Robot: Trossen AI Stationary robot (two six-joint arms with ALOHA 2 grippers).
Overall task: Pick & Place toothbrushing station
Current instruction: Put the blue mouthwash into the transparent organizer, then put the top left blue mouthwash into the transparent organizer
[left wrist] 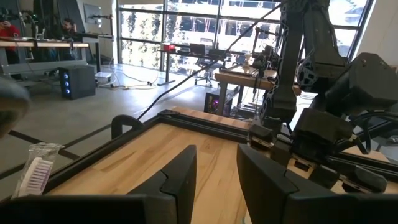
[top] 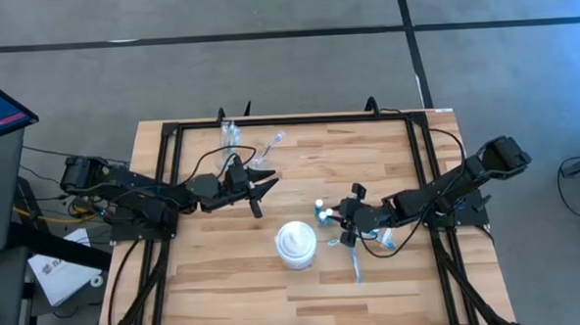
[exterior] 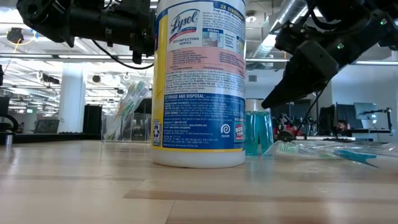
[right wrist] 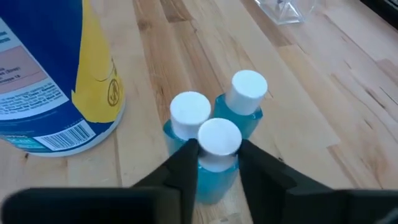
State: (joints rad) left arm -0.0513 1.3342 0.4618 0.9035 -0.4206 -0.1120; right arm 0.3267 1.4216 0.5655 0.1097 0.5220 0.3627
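We think this is a big robot lab or workshop, not a home. The wooden table (top: 305, 289) has a black metal frame (top: 288, 122) around it, and it stands on a bare grey floor (top: 266, 66) with dark lines on it. Wires (top: 52, 207) lie on the floor by the left arm (top: 144, 193). Behind the table we see a wide open room with tall windows (left wrist: 155, 28), pipes (exterior: 292, 9) under the ceiling, long lights, desks (left wrist: 50, 46), office chairs (left wrist: 202, 68), screens (exterior: 364, 115) and a computer box (left wrist: 78, 81). People (left wrist: 62, 28) sit at a desk far off.
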